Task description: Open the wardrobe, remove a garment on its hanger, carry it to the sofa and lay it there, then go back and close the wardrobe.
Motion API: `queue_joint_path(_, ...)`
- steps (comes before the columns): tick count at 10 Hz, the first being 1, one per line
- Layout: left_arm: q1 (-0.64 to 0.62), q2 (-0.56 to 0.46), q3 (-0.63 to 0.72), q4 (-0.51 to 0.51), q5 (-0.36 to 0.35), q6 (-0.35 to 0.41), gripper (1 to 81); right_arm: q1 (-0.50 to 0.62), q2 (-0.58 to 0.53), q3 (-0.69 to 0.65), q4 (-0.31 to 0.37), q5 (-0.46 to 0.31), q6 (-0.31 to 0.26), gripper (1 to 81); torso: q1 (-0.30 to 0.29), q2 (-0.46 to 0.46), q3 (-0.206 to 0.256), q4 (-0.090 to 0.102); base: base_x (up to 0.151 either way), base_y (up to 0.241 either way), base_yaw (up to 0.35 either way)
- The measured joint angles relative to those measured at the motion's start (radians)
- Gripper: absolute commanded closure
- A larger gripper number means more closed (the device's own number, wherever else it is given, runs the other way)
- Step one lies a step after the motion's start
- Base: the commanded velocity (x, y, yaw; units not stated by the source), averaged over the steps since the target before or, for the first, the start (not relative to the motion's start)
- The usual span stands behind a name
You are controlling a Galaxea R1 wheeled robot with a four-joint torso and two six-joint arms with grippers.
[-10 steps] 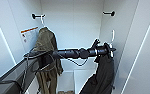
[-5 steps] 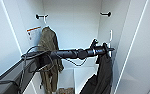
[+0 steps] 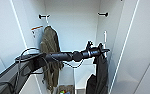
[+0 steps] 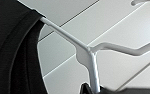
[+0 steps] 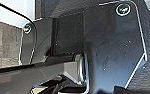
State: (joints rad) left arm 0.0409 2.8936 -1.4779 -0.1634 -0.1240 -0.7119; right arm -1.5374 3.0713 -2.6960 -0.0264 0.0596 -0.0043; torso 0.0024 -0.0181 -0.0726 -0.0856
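Observation:
The wardrobe [image 3: 73,27] stands open, showing its plain white inside. My left arm comes in from the left and reaches across the opening. The left gripper [image 3: 103,51] sits at the right side, shut on the neck of the white hanger [image 3: 105,37], whose hook stands up above the gripper. The black garment [image 3: 101,72] hangs limp below it, close to the right inner wall. In the left wrist view the hanger [image 4: 88,52] runs down into the gripper at the picture's edge, with the garment's black cloth [image 4: 13,50] over one of its arms.
An olive-brown jacket [image 3: 49,50] hangs at the left of the wardrobe, just behind my forearm. A small box [image 3: 64,88] with coloured things sits on the wardrobe floor. The white doors [image 3: 141,50] stand open on both sides.
The left gripper with the hanger and black garment has moved at the same height. The whole picture has shifted slightly, so the camera has moved.

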Motion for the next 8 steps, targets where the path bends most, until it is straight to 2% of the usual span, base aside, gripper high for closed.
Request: queue_joint_path(8,0.062,-0.106,0.147,0.055,-0.066,0.000,81.1,-0.008,-0.002,0.000,0.000,0.018,0.000,1.0,-0.001,0.000,0.000,0.000,-0.133,0.000,0.000)
